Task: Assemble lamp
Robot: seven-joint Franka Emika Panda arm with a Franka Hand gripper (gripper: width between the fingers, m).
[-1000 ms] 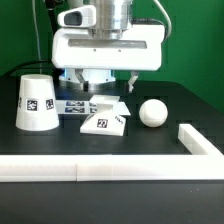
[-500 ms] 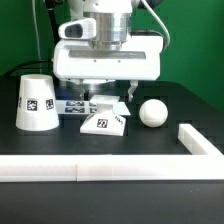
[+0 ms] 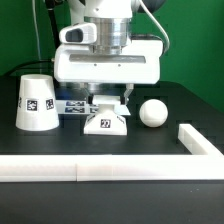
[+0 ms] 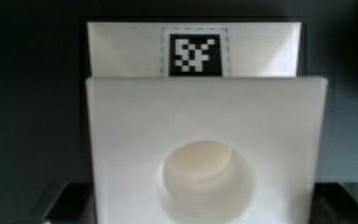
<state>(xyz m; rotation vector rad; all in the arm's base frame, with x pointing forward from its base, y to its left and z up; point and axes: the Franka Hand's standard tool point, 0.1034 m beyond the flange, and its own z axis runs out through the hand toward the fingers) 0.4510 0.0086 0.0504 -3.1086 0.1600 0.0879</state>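
The low angular lamp base [image 3: 105, 124] sits on the black table at the centre, its tag facing front. My gripper [image 3: 108, 100] has come down over it, one finger on each side of its rear part, and is closing on it. In the wrist view the base [image 4: 202, 110] fills the picture with its round socket hollow, and the dark fingers [image 4: 60, 205] press against both of its side edges. The truncated-cone shade [image 3: 35, 102] stands to the exterior view's left. The ball-shaped bulb [image 3: 152, 113] lies to the right of the base.
The marker board [image 3: 72, 106] lies flat between the shade and the base, behind them. A white rail [image 3: 100, 170] runs along the table's front edge, with an angled white piece [image 3: 200, 140] at the right.
My gripper has come down onto the base. The base, skewed a second ago, now sits square between the fingers. Shade and bulb have not moved.
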